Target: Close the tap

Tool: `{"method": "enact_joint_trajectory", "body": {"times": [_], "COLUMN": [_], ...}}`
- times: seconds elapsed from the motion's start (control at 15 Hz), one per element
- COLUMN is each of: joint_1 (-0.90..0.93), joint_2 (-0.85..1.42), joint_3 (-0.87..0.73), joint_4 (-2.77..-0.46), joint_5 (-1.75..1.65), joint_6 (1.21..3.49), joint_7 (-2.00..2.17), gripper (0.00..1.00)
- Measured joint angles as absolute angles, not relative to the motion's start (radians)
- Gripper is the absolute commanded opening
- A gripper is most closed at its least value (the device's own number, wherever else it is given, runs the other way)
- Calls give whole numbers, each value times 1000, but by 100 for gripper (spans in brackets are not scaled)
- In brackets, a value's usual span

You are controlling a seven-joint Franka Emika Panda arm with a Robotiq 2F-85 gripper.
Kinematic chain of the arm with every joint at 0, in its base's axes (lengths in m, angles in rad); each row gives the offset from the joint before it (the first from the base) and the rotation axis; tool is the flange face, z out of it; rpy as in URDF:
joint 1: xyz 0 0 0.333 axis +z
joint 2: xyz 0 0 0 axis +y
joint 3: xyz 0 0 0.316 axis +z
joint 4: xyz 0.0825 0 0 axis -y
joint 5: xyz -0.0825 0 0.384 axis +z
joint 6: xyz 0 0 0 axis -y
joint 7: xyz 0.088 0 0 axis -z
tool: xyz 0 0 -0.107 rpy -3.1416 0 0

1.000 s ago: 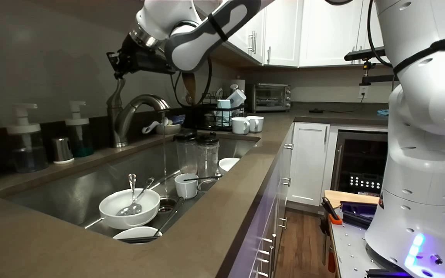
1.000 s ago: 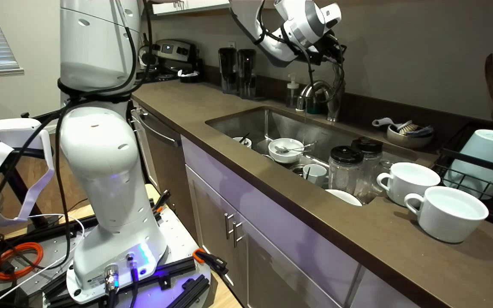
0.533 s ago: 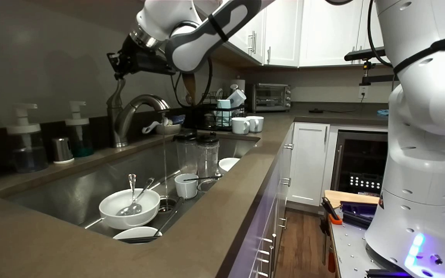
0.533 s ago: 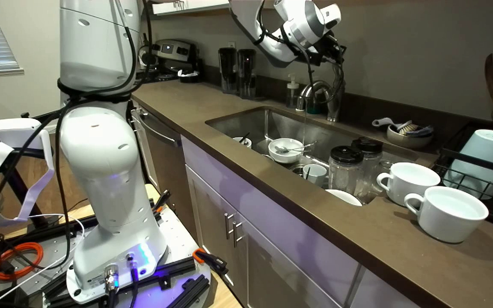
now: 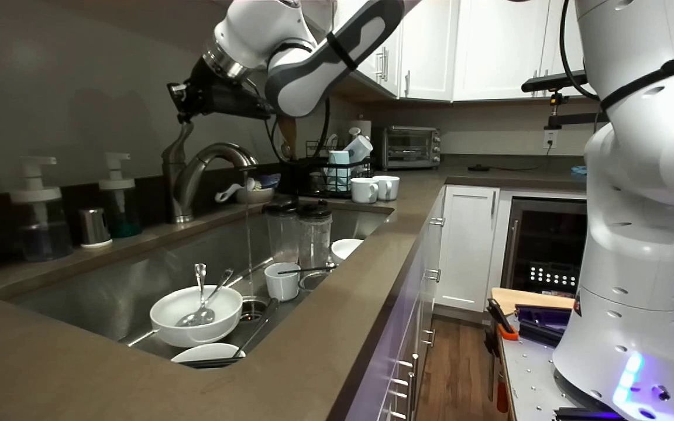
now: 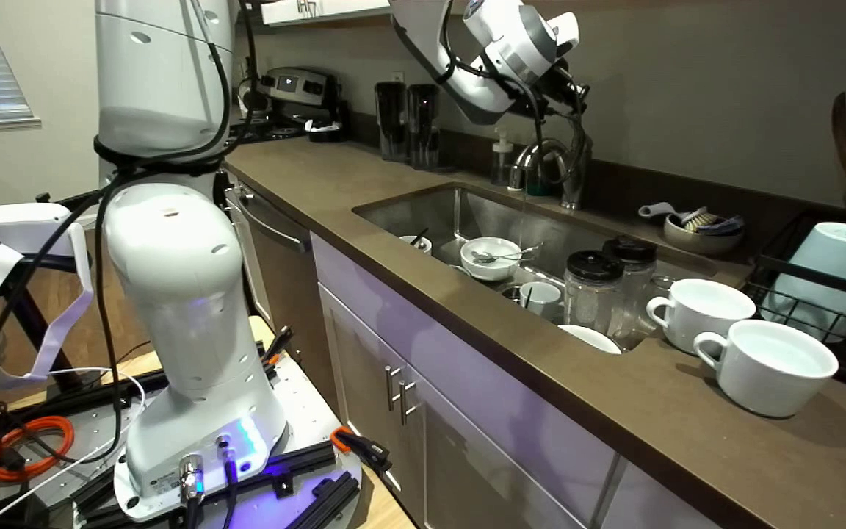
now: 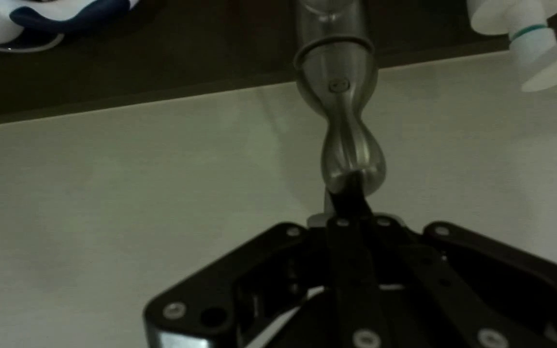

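The tap is a brushed silver gooseneck faucet at the back edge of the sink. A thin stream of water runs from its spout into the sink. Its slim lever handle points upward; the handle also shows in the wrist view. My black gripper is above the tap at the top end of the handle. In the wrist view the gripper has its fingers together, overlapping the handle's rounded tip and seemingly touching it. The spout also shows in an exterior view, with the handle partly hidden behind cables.
Pump-top soap bottles and a small metal cylinder stand left of the tap. The sink holds a white bowl with spoons, a mug and lidded jars. White cups and a dish rack stand beyond the sink.
My gripper and arm have shifted slightly right and down in an exterior view. The handle's tip has tilted slightly the same way. The water stream looks fainter in an exterior view.
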State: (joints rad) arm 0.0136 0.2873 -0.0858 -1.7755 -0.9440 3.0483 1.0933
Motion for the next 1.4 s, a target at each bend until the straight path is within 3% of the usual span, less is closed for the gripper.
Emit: {"method": "enact_joint_trajectory", "body": {"times": [0.67,1.4], "joint_1": [138,190], "joint_2": [179,-65], "joint_3": [-220,-187], "joint_4": [-1887,-2161], "joint_5": [-1305,-1203], "joint_6": [3063,3004], "joint_7": [1469,1453], "gripper": [0,0]}}
